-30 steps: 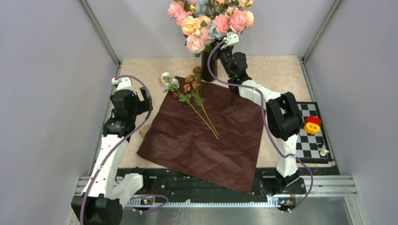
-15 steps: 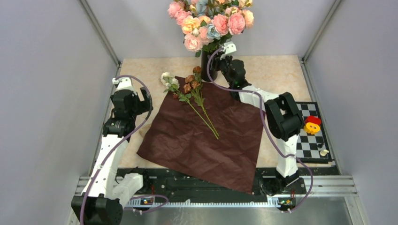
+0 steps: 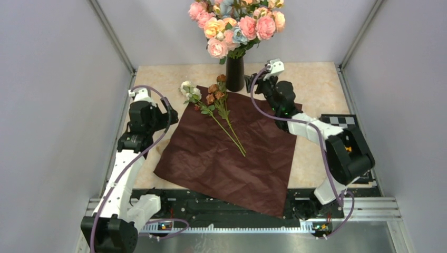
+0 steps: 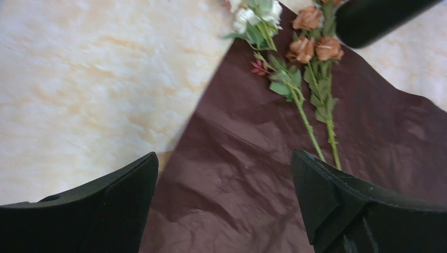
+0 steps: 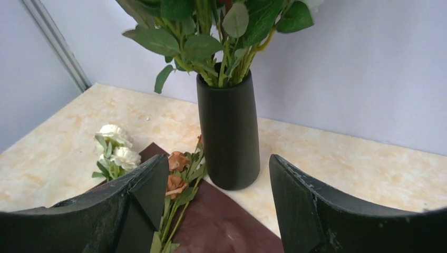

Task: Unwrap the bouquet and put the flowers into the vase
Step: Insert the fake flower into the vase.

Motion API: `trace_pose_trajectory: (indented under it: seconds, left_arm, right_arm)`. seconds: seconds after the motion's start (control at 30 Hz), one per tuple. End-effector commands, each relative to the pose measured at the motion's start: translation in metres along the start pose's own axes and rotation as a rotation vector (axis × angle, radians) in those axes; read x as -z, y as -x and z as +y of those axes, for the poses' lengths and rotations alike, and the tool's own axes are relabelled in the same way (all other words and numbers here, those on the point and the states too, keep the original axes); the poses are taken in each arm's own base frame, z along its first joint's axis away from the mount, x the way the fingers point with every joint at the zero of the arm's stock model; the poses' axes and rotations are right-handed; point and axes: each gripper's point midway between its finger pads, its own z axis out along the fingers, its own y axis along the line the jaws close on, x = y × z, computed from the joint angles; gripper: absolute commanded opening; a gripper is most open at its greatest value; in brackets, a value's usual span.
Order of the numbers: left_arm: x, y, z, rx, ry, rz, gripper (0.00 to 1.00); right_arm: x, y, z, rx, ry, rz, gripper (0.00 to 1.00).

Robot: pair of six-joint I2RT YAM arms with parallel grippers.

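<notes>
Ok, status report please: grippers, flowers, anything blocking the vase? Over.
Both grippers open, empty: left gripper above paper edge, right gripper facing vase. Flowers lie loose on unfolded paper. Vase upright, mouth crowded with big blooms.

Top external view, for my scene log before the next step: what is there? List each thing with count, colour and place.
table: one, cream marble, fills the floor of the booth
vase: one, black, far middle
large blooms: one bunch, pink, peach and blue, standing in the vase
wrapping paper: one sheet, dark maroon, spread open at centre
flowers: a few stems, cream-white and brownish, lying on the paper's far corner
checkerboard: one, black and white, right edge, partly hidden
left arm: white and black, left side, jaws open
right arm: white and black, right of the vase, jaws open, apart from it
</notes>
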Motion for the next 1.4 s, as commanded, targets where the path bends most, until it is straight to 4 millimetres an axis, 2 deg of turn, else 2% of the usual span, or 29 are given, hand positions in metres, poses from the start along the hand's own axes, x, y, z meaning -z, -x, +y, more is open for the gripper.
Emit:
trace_pose_trajectory:
  seconds: [0.0,0.27,0.4,0.5,0.63,0.87,1.03,1.37]
  left_arm:
    - [-0.005,-0.017,-0.033,0.2,-0.146,0.081,0.99]
    - [-0.016,-0.062,-0.078,0.418,-0.284,0.172,0.99]
    - [-0.027,-0.088,-0.106,0.424,-0.3,0.208,0.99]
    - [-0.038,-0.098,-0.128,0.438,-0.341,0.24,0.99]
    - [-0.062,-0.111,-0.141,0.474,-0.342,0.267,0.96]
    - [-0.102,-0.119,-0.158,0.479,-0.343,0.297,0.82]
    - [-0.125,-0.124,-0.162,0.46,-0.324,0.303,0.77]
    - [-0.154,-0.138,-0.164,0.432,-0.279,0.347,0.65]
  right_arm:
    - [0.032,0.035,0.006,-0.072,0.006,-0.001,0.72]
    - [0.088,0.023,0.024,-0.172,0.082,0.228,0.7]
    - [0.116,0.012,0.023,-0.224,0.067,0.287,0.68]
    - [0.133,0.004,0.02,-0.255,0.04,0.308,0.67]
    - [0.149,-0.002,0.02,-0.282,0.036,0.328,0.65]
    - [0.162,0.0,0.02,-0.299,0.039,0.323,0.62]
    - [0.162,0.002,0.022,-0.303,0.049,0.318,0.61]
    - [0.159,-0.002,0.027,-0.314,0.073,0.335,0.58]
